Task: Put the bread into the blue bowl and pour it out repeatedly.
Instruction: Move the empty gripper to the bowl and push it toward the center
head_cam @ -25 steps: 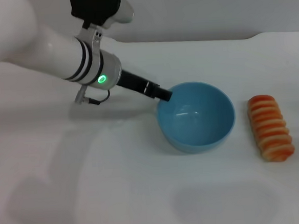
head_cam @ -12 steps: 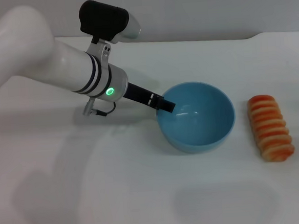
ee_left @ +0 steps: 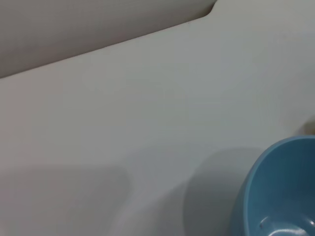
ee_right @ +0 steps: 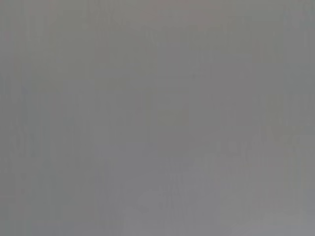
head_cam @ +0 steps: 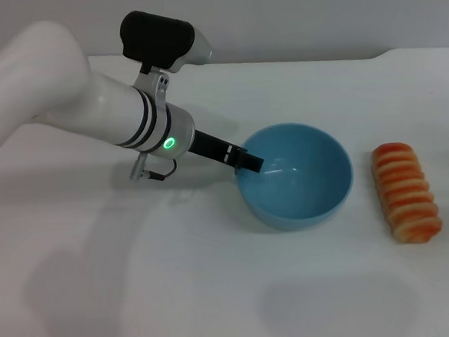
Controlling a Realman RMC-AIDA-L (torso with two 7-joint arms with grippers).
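White bench [head_cam: 218, 292] fills nearly the whole head view, with a grey wall along the top edge. At centre right sits the blue bowl [head_cam: 294, 175], upright and with nothing in it; the bread [head_cam: 406, 192] lies on the bench to its right, near but apart from it, striped side up and running toward the lower right.

From the upper left the left arm reaches in, and the left gripper [head_cam: 249, 161] has its dark tip at the bowl's left rim. I cannot tell whether its fingers are spread or pinched on the rim; the left wrist view shows only a part of the bowl [ee_left: 280, 196] and no fingers. No right arm or gripper appears, and the right wrist view is a blank grey.

As a judgement, the bread looks light and soft, likely to dent under a hard squeeze, so a gentle hold across its middle, between the long sides, seems best. The glossy bowl seems stiff, smooth and probably slippery, so it is best gripped by the rim. Nothing lies between bread and bowl, and no other objects are on the bench.
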